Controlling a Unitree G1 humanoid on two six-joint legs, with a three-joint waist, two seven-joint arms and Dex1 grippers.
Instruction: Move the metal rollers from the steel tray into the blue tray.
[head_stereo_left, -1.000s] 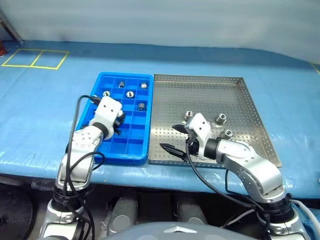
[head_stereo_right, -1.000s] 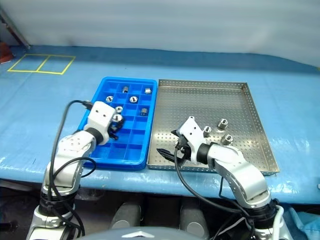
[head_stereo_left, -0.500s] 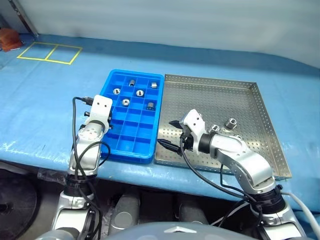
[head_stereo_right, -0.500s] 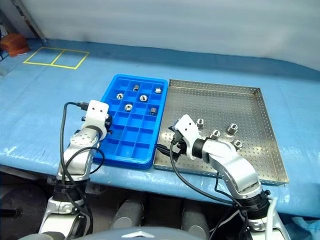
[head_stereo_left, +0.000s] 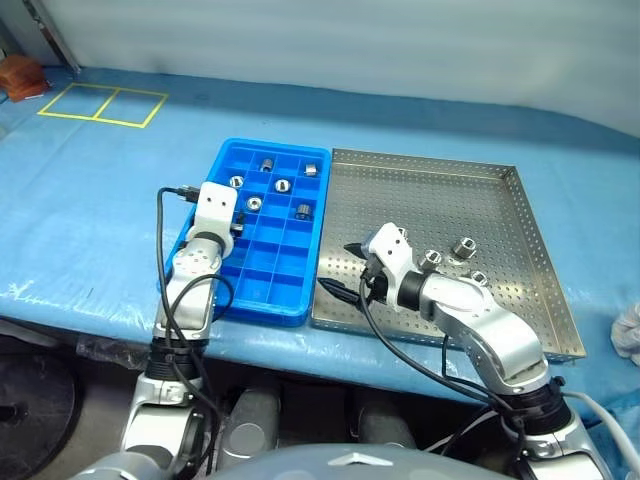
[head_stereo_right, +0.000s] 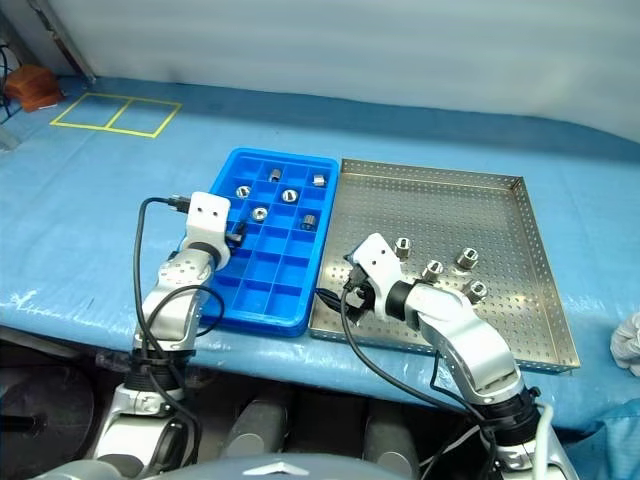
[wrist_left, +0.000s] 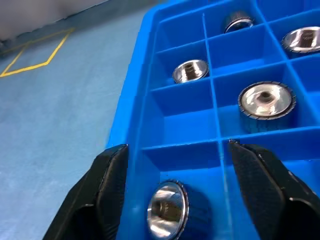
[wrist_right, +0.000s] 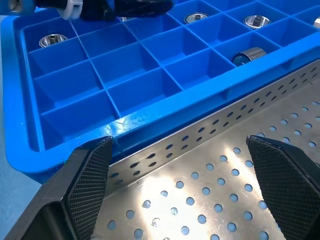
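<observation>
1. Since a second ago, the left end effector (wrist_left: 170, 187) has been opened wider and pushed further up over the left side of the blue tray (head_stereo_left: 205, 300). A roller (wrist_left: 170, 215) is now seen lying loose in the compartment between its spread fingers, so a drop-off looks just done.
2. The right end effector (wrist_right: 177, 180) is held wide apart with nothing in it, low over the steel tray (head_stereo_left: 520, 330) at its left edge, lower middle of the frame.
3. Six of the metal rollers (head_stereo_left: 280, 186) are parked in the blue tray's upper cells. Four more (head_stereo_left: 464, 246) are left on the steel tray, right of centre, behind the right wrist.
4. Next up, probably: the left end effector gets moved over toward those four and closed on one.
5. Nothing much is in the way. On the blue bench (head_stereo_left: 80, 220), yellow tape squares (head_stereo_left: 100, 103) are seen upper left. Something white (head_stereo_left: 628, 330) pokes in at the right edge, hard to tell what.
</observation>
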